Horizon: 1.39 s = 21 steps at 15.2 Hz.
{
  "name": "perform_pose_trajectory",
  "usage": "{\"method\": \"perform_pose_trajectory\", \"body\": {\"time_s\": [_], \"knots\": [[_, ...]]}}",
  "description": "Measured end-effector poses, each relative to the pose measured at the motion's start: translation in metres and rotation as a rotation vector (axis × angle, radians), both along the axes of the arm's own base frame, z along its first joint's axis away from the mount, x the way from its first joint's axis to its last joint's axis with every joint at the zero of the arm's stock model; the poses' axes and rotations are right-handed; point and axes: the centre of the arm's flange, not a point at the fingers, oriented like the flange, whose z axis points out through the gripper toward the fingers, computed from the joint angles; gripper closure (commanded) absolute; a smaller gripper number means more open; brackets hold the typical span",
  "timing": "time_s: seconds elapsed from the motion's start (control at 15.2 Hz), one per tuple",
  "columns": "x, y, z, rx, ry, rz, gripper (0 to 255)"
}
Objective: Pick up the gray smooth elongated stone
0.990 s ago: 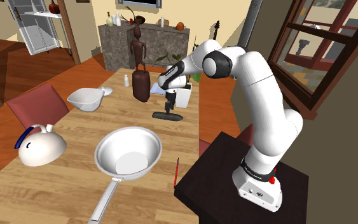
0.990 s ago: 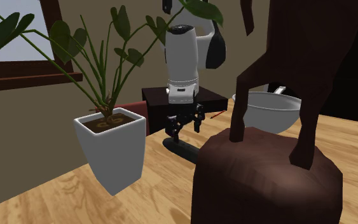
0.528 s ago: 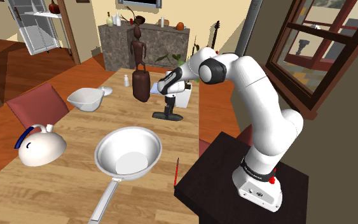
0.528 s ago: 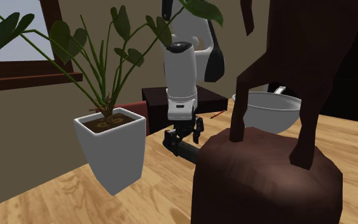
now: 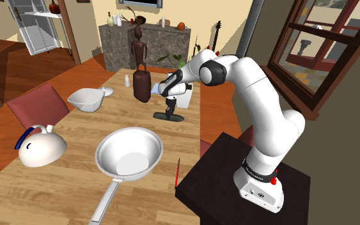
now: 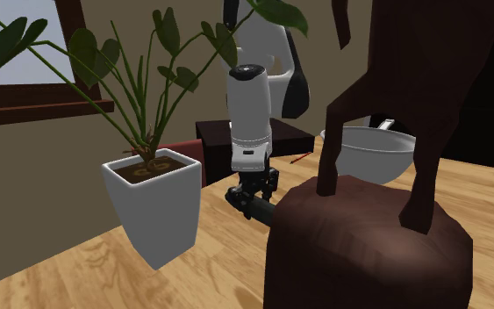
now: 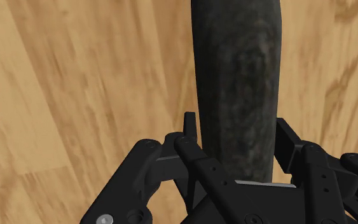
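— Stone (image 7: 238, 76): where does it lie?
— Flat on the wooden bench (image 5: 70, 192), near the long edge beside the stand (image 5: 217, 169), toward the far end. It is dark grey, mottled, long and smooth, and in the wrist view it runs straight out ahead of the jaws.
— And the jaws?
— Down over about the middle of it, with a black finger (image 7: 189, 130) against each long side. They look closed on the stone, though the gripper body partly hides where the pads meet it. The stone rests on the wood.
— What stands close by?
— A white planter (image 6: 153, 206) with a leafy plant is just beyond it toward the far end. A dark brown carved figure (image 5: 141, 77) on a rounded base is nearer the bench's middle.
— Further off?
— A big metal pan (image 5: 128, 152) sits about mid-bench, handle toward the near edge. A red pencil (image 5: 177, 172) lies by the stand-side edge. A white sauce boat (image 5: 86, 99) and a white kettle (image 5: 41, 150) with a blue handle are toward the opposite long edge.
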Motion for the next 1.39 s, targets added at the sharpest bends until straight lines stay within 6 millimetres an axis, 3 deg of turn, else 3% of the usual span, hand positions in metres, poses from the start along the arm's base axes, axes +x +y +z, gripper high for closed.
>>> {"method": "perform_pose_trajectory", "body": {"time_s": [0.4,1.39], "knots": [[0.001,0.000,0.001,0.000,0.001,0.000,255],[0.000,0.000,0.075,0.000,0.000,0.000,255]]}}
